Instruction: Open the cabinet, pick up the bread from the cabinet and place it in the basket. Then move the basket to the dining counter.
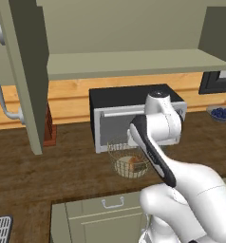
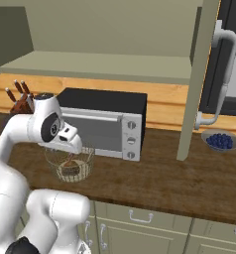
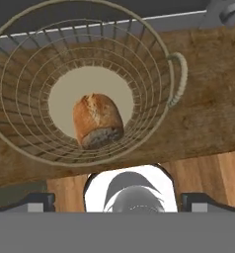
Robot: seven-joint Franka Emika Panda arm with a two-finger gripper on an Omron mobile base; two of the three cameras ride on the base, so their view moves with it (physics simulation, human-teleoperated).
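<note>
Sage-green cabinet (image 1: 24,76) doors stand open in the left base view, so the opening step looks done. Below the wrist sits the basket (image 1: 129,159), on the worktop (image 1: 34,175) in front of the toaster oven (image 1: 116,102), and a golden lump in it is the bread (image 1: 134,163). The arm hides the gripper itself here. A bowl of blueberries (image 1: 221,113) lies well off to the arm's right.

From the right base view the cabinet's open door (image 2: 197,84) with its curved handle (image 2: 220,74) hangs well to the right of the hand, its shelf (image 2: 105,64) above bare where it shows. The basket (image 2: 70,166) is directly under the hand, the bread (image 2: 70,168) low inside it (so the placing step looks finished too). A knife block (image 2: 21,101) stands behind the arm.

The hand view looks straight down: the bread (image 3: 97,121) lies on the basket's tan base, within the wire wall (image 3: 154,64), and a rope handle (image 3: 178,79) sits on the rim. The gripper (image 3: 117,202) holds nothing; its dark tips sit far apart at the lower corners, so I judge it wide.

What remains, as I judge it: grasp the basket, probably by rim or handle, and carry it to the dining counter.
</note>
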